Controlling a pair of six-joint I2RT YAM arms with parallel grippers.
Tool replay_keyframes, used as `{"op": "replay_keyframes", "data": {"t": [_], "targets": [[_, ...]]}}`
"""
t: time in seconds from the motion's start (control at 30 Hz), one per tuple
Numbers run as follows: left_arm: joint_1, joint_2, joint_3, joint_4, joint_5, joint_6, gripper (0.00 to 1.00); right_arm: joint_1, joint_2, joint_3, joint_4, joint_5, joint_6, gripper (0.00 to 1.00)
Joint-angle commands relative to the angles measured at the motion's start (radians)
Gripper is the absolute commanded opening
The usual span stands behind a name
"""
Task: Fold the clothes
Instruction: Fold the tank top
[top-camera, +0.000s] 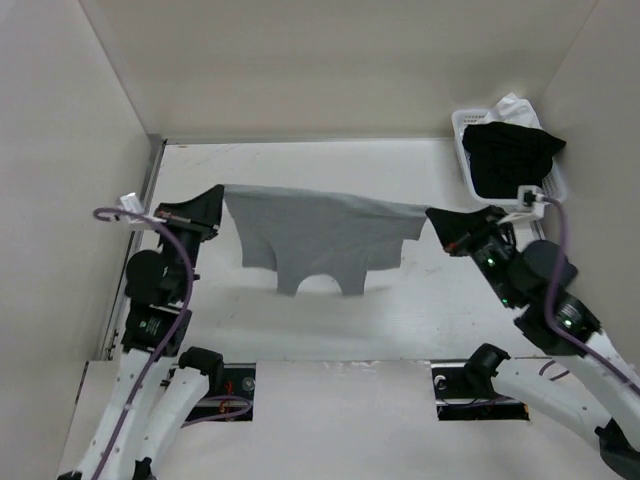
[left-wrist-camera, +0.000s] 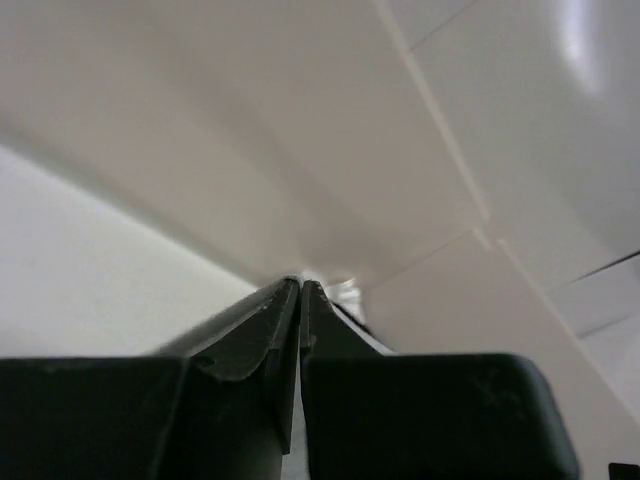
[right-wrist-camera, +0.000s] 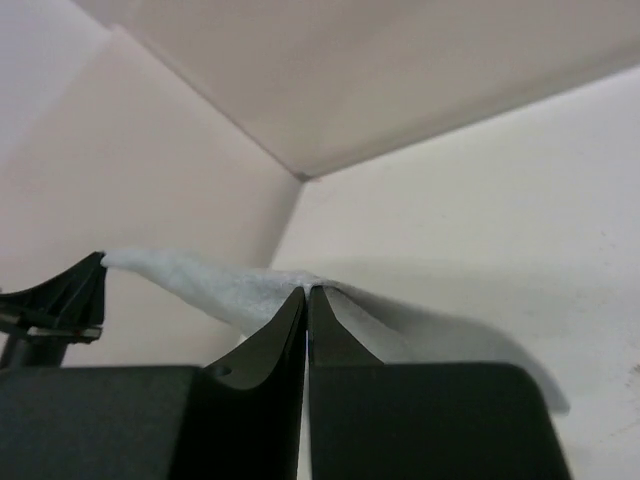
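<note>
My left claw (top-camera: 219, 194) is pinched fully shut, its two black fingers (left-wrist-camera: 262, 322) pressed flat together, and from above its tip meets one corner of the light heather-grey soft knit sleeveless top (top-camera: 320, 235). In my own left wrist view (left-wrist-camera: 301, 285) I cannot make out the fabric between the tips, only the pale walls beyond. My right claw (top-camera: 432, 214) is closed just as tight on the opposite corner. In its wrist view (right-wrist-camera: 307, 292) the grey cloth (right-wrist-camera: 200, 285) comes out of the closed tips on both sides and runs across to the left claw (right-wrist-camera: 60, 300). Between the two claws the held edge of the top is stretched into a nearly straight, taut line, raised off the white table (top-camera: 420, 310). The rest of the garment hangs down from that line towards my bases, with the scooped opening and the strap ends at the bottom. Its shadow lies on the table beneath it. The top sits roughly midway across the table. At the far right corner, just beyond my right arm, a white plastic basket (top-camera: 458, 125) holds a black garment (top-camera: 510, 155), with a white cloth (top-camera: 512, 103) tucked behind it.
</note>
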Motion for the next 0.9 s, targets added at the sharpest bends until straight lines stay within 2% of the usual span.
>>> {"op": "replay_keyframes", "data": {"t": [0.0, 0.1, 0.2, 0.37, 0.47, 0.53, 0.67, 0.77, 0.87], "targets": [[-0.024, -0.057, 0.091, -0.175, -0.04, 0.048, 0.0, 0.119, -0.038, 0.105, -0.227, 0.171, -0.059, 0.04], [-0.04, -0.059, 0.095, -0.193, -0.042, 0.04, 0.0, 0.191, -0.018, 0.134, -0.227, 0.192, -0.075, 0.04], [-0.038, -0.011, 0.058, -0.183, -0.036, 0.029, 0.0, 0.138, 0.046, 0.102, -0.187, 0.133, -0.081, 0.05], [-0.002, 0.159, -0.042, -0.081, -0.039, 0.025, 0.0, -0.155, 0.236, -0.041, 0.035, -0.169, -0.056, 0.05], [0.035, 0.367, -0.073, 0.049, -0.014, 0.009, 0.0, -0.291, 0.446, -0.07, 0.202, -0.333, -0.029, 0.04], [0.067, 0.527, -0.054, 0.132, 0.003, -0.007, 0.0, -0.348, 0.627, -0.023, 0.282, -0.384, -0.023, 0.04], [0.112, 0.783, 0.057, 0.244, 0.021, -0.032, 0.0, -0.408, 0.907, 0.164, 0.325, -0.416, -0.021, 0.03], [0.121, 0.84, 0.137, 0.249, 0.044, -0.037, 0.0, -0.421, 0.982, 0.256, 0.31, -0.433, -0.02, 0.03], [0.118, 0.814, 0.145, 0.252, 0.052, -0.035, 0.0, -0.414, 0.966, 0.252, 0.308, -0.432, -0.023, 0.03]]}}
